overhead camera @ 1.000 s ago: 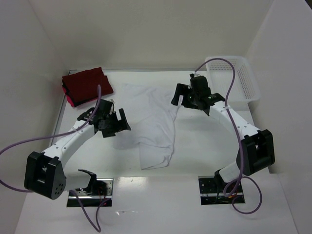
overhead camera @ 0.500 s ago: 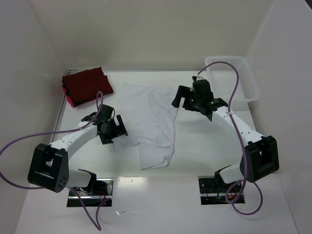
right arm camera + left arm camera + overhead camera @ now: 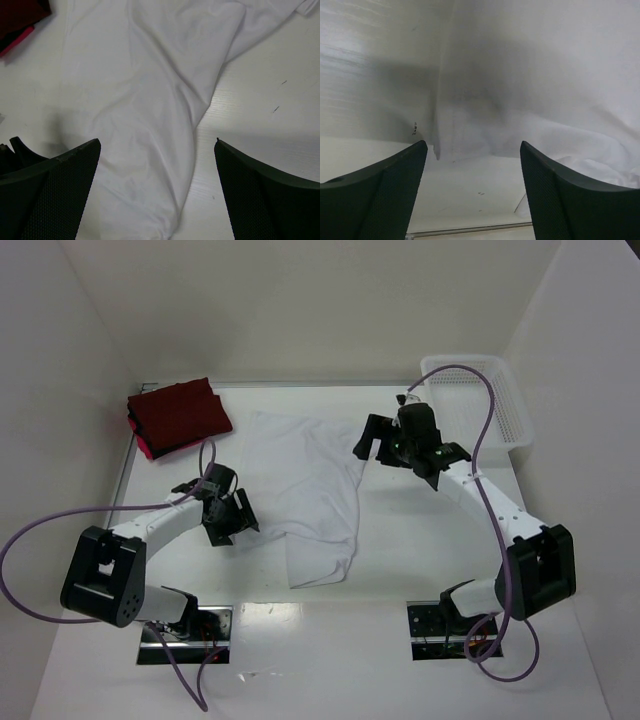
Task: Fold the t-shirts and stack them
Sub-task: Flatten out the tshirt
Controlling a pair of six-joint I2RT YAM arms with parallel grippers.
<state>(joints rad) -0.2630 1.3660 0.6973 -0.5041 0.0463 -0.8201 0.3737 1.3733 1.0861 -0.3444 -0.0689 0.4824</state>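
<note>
White table [image 3: 420, 530]; mesh basket [image 3: 497, 400] far right. My left gripper [image 3: 472, 145] and right gripper [image 3: 157, 142], jaws wide, hold nothing, poised at the white t-shirt [image 3: 310, 480].

Top camera sat high above near edge of table [image 3: 400, 540], looked down and forward, far enough to take in whole surface. Left wrist camera rode low and close, peering between own fingers [image 3: 375, 195] at white t-shirt [image 3: 545, 75] edge. Right wrist camera hung higher, faced down on same shirt. All three shared it; right wrist and top also shared dark red t-shirts [image 3: 15, 12].
</note>
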